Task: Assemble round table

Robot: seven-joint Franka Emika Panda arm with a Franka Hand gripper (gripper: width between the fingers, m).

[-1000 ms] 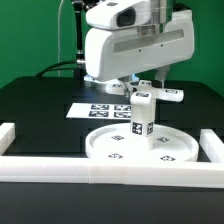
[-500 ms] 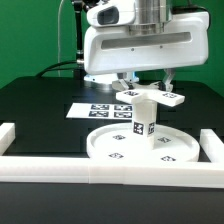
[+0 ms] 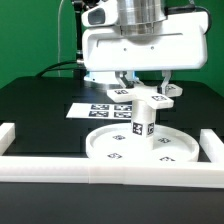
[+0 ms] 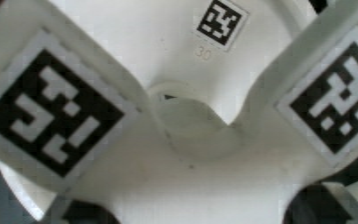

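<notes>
Exterior view: one arm, its gripper low over the middle of the table.
Disc: one large rimmed disc lies flat near the front rail.
Post: one short post stands upright at the disc's centre, long axis vertical.
Cross piece: one lobed cross piece lies roughly level right over the post's top, held between the fingers.
Jaws: clamped on the cross piece.
Wrist view: two tagged lobes of the cross piece fill the picture.
Marker board: one marker board, flat behind the disc.
</notes>
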